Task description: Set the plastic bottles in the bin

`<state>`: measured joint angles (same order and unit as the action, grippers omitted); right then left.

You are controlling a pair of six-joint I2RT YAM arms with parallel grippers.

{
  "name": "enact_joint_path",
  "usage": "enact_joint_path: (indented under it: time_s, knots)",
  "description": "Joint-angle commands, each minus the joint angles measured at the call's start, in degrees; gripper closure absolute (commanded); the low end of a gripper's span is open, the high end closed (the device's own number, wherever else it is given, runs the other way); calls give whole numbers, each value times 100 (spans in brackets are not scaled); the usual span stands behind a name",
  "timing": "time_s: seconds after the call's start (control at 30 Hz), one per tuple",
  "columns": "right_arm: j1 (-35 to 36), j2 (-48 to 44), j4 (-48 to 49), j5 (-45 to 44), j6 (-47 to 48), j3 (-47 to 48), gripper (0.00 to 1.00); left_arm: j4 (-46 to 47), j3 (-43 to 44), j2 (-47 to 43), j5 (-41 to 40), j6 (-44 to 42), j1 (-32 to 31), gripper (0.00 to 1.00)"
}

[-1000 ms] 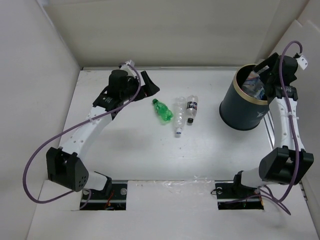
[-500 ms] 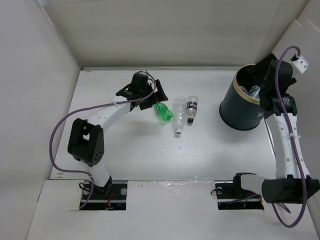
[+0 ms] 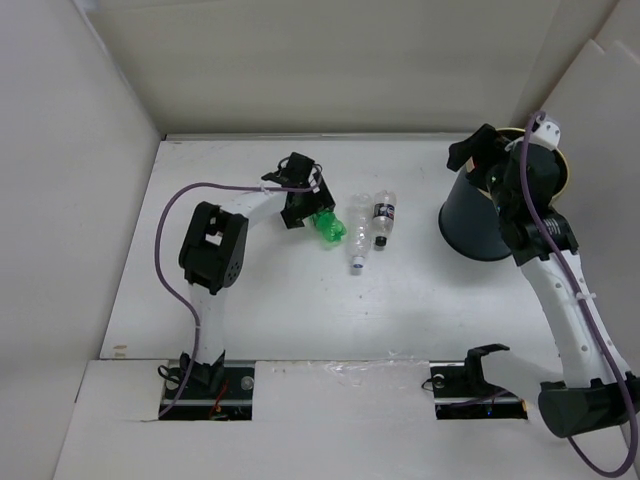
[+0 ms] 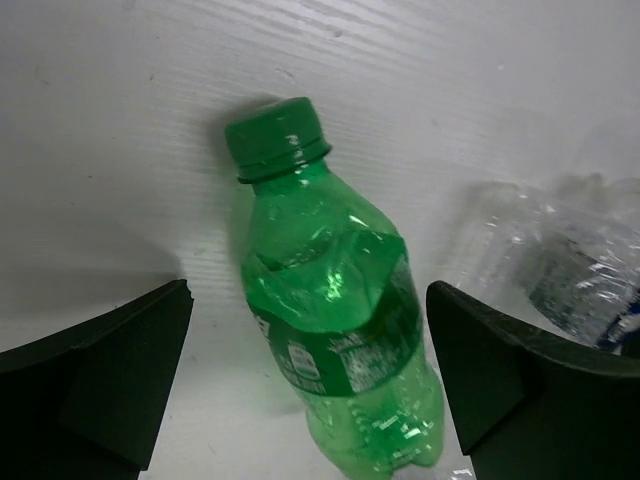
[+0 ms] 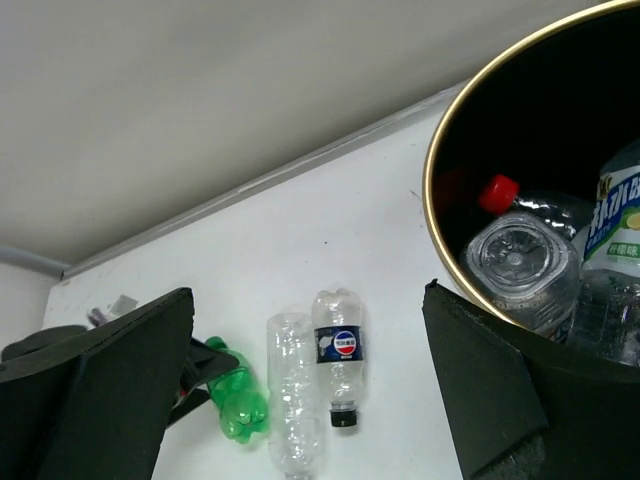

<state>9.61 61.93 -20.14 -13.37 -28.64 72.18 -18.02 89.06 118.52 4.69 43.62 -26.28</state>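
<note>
At frame centre the leftmost bottle [image 3: 327, 226], middle bottle [image 3: 358, 236] and rightmost bottle [image 3: 382, 219] lie side by side on the table [image 3: 300, 310], the bin [image 3: 468, 225] at upper right holding other bottles [image 5: 520, 255].

Top view spans the desk [image 3: 300, 300]; left wrist close above the green bottle [image 4: 335, 330]; right wrist shares it, distant.

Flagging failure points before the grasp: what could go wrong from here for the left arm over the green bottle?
1. The green bottle lies slanted between the jaws of the open left gripper, its side dented; closing could squirt it out.
2. The clear bottle lies close beside it, so one finger might catch it.
3. The right gripper, open, hangs by the rim of the bin, possibly blocking the drop.
</note>
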Motion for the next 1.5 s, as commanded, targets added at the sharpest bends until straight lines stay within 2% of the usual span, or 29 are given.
enact_joint_path:
  time_s: [0.0,0.07,0.13,0.2,0.23,0.27,0.3,0.4,0.43,0.53,0.6,0.7,0.8,0.97,1.13,1.2,1.33,1.47]
  knots:
    - [199,-269,265,71,218,103,0,-211,173,145,-240,191,0,0]
    - [269,-331,265,141,219,103,0,-140,121,259,-188,191,0,8]
    - [410,-471,212,211,219,42,0,69,-63,259,-109,191,0,27]
    - [585,-524,212,412,350,-11,0,123,-125,259,-108,253,0,61]
    - [656,-524,273,501,403,-63,0,123,-125,259,-108,253,0,85]
    - [735,-524,274,632,473,-160,0,123,-186,207,-108,253,0,95]
    - [814,-524,361,1016,561,-230,0,123,-187,154,-108,253,0,100]
    - [1060,-402,607,1738,974,-520,0,202,-475,-345,-170,25,0,100]
    - [1165,-340,721,2315,1131,-582,0,255,-573,-556,-170,-54,0,100]
    - [1376,-7,932,3100,1221,-792,0,562,-1065,-1566,-57,-440,-52,100]
    - [1728,335,1082,3103,1221,-793,0,563,-1127,-2163,154,-652,-52,100]
    - [2229,696,1328,2998,1221,-724,0,457,-1127,-2604,593,-1039,-52,100]
    - [2615,1179,1748,3094,1090,-601,0,387,-1127,-3175,1356,-1258,-52,100]
    - [2932,1655,1909,3007,773,-214,0,597,-1188,-3528,2026,-1312,-52,100]
    - [3047,2015,1909,2200,344,-29,0,1204,-1619,-3863,2553,-996,-52,100]
    - [3047,2173,1909,2198,158,-29,0,1545,-1767,-3915,2878,-812,-52,100]
    - [3047,2376,2093,2461,-88,-29,3,2037,-2005,-4038,2941,-452,-52,100]
    - [3047,2543,2093,2663,-265,-82,4,2689,-2313,-4389,2565,-56,-52,100]
